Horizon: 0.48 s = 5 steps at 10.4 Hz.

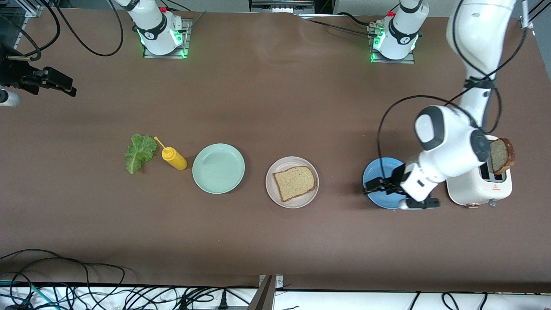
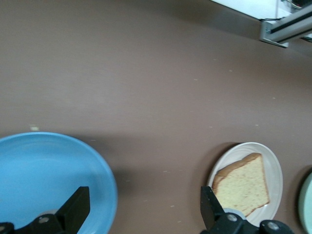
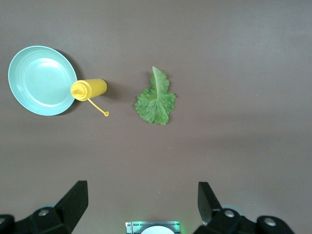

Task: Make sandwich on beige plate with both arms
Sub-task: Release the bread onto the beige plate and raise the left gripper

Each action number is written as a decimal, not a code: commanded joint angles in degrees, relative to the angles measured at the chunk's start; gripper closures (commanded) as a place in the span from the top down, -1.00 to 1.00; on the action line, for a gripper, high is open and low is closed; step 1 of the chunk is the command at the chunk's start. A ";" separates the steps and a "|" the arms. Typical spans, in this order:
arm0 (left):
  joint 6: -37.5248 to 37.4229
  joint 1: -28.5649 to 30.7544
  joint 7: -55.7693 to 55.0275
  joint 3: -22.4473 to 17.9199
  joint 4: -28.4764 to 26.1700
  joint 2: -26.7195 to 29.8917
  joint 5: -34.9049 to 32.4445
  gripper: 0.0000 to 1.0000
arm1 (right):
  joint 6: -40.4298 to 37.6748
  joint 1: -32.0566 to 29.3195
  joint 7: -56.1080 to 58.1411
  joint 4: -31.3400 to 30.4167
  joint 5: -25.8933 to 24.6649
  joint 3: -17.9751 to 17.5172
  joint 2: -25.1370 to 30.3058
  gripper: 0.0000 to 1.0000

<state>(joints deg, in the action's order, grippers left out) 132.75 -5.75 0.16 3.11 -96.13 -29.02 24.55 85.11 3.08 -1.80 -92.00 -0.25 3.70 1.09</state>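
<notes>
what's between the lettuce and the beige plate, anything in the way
Yes. The yellow mustard bottle and the mint-green plate sit on the table in line between the lettuce leaf and the beige plate. The open right gripper, up and away from the leaf, would have to lift it over them.

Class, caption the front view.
Open left gripper over blue plate; one bread slice on beige plate.

Brown table, cables along edge
</notes>
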 commanded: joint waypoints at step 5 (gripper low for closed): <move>-0.21 4.08 0.80 -3.89 -11.34 9.84 -14.35 1.00 | -0.39 0.08 -0.57 0.59 -0.01 -0.18 -0.55 1.00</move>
<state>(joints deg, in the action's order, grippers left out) 132.61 -1.62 0.37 0.52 -102.06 -24.42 12.60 85.11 3.09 -1.81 -92.00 -0.25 3.70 1.05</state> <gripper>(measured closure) 0.000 0.000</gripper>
